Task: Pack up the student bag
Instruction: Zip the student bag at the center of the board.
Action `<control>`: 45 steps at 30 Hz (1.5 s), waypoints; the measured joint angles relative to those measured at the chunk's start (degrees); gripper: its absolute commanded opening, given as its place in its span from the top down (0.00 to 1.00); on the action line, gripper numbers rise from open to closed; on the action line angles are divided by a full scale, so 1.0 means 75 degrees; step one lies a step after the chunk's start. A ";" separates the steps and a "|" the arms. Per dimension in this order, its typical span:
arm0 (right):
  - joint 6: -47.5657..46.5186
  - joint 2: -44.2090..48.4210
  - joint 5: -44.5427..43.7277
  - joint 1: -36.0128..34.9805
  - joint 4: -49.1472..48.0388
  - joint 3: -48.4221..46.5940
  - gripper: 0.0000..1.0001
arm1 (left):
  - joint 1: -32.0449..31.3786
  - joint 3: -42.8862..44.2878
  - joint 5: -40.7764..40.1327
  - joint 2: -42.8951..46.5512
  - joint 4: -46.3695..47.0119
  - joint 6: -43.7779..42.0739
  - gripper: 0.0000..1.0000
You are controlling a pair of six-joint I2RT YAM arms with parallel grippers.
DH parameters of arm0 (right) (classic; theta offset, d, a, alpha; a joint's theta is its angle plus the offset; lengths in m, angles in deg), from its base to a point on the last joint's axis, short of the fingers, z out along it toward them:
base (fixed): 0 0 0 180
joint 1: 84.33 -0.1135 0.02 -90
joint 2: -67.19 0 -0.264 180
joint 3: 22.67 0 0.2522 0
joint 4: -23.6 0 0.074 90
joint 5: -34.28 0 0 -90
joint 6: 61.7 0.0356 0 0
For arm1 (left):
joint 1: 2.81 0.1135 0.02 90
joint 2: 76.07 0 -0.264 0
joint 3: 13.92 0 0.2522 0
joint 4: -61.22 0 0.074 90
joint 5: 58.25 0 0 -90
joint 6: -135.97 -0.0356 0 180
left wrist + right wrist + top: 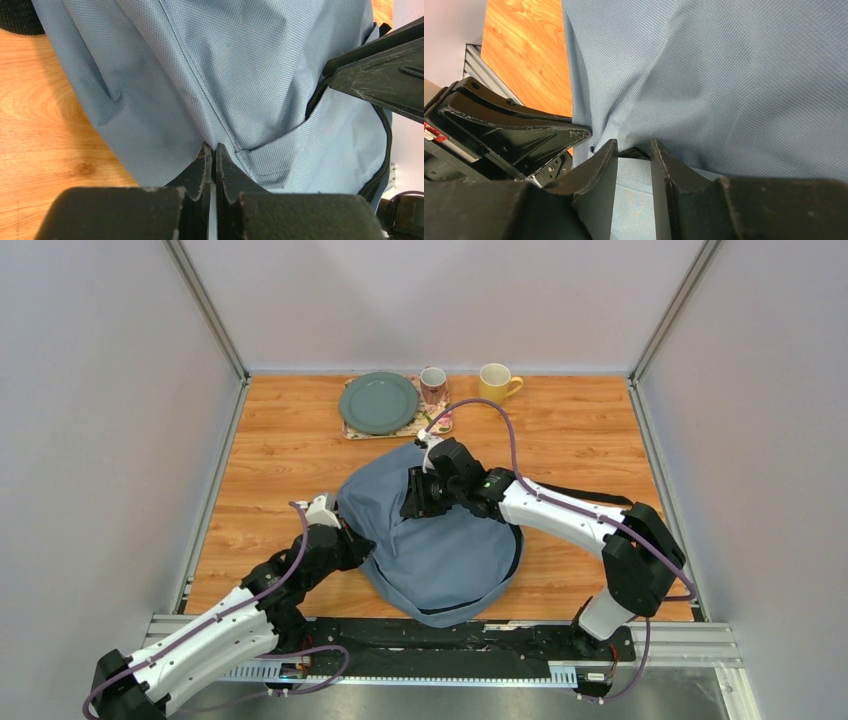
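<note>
The student bag [445, 555], a big soft grey-blue backpack, lies slumped in the middle of the wooden table. My left gripper [352, 538] is at the bag's left edge, shut on a pinch of its fabric [213, 147]; the cloth [210, 75] fills the left wrist view. My right gripper [420, 502] is over the bag's upper middle. Its jaws stand a little apart [634, 146], with pale bag fabric [631, 200] and a dark edge showing between the tips. Each wrist view shows the other gripper close by: the right one [380, 70] and the left one [509, 130].
At the back of the table a green plate [378, 402] rests on a patterned tray [350, 430], with a pink mug [433, 385] and a yellow mug [496, 382] beside it. A black strap [585, 494] trails right of the bag. Walls close in on both sides.
</note>
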State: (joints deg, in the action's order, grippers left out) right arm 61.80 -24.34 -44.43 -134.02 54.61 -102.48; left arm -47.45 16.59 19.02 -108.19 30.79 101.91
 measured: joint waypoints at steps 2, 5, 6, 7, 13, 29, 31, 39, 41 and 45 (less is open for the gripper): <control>-0.0015 0.0000 0.0050 0.0000 0.0000 0.0000 0.64 | 0.0000 -0.0026 0.0003 0.0015 0.0026 0.0006 1.00; -0.0038 0.0000 0.0119 -0.0012 0.0000 0.0000 0.60 | 0.0000 -0.0035 0.0006 0.0020 0.0035 0.0015 1.00; -0.0047 0.0000 0.0131 -0.0017 0.0000 0.0000 0.60 | 0.0000 -0.0038 0.0012 0.0023 0.0035 0.0015 1.00; -0.0050 0.0000 0.0146 -0.0032 -0.0003 0.0006 0.60 | 0.0000 -0.0038 0.0017 0.0023 0.0035 0.0017 1.00; -0.0082 0.0000 0.0172 -0.0073 0.0003 0.0020 0.58 | 0.0000 -0.0047 0.0020 0.0055 0.0035 0.0017 1.00; -0.0565 0.0000 0.0117 -0.0119 0.0423 0.0020 0.80 | 0.0000 -0.0073 0.0017 0.0076 0.0044 0.0026 1.00; -0.0597 0.0000 0.0108 -0.0122 0.0452 0.0020 0.77 | 0.0000 -0.0073 0.0020 0.0076 0.0047 0.0026 1.00; -0.0656 0.0000 0.0108 -0.0137 0.0460 0.0012 0.86 | 0.0000 -0.0073 0.0017 0.0076 0.0047 0.0023 1.00; -0.0676 0.0000 0.0111 -0.0146 0.0460 0.0012 0.99 | 0.0000 -0.0073 0.0020 0.0076 0.0044 0.0023 1.00; -0.0697 -0.0015 0.0111 -0.0149 0.0466 0.0012 1.00 | 0.0000 -0.0073 0.0017 0.0076 0.0041 0.0020 1.00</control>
State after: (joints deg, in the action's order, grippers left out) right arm 56.58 -24.44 -43.60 -135.13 58.11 -102.39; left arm -47.45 16.05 19.15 -107.62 31.09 102.07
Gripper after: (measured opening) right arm 0.009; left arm 0.050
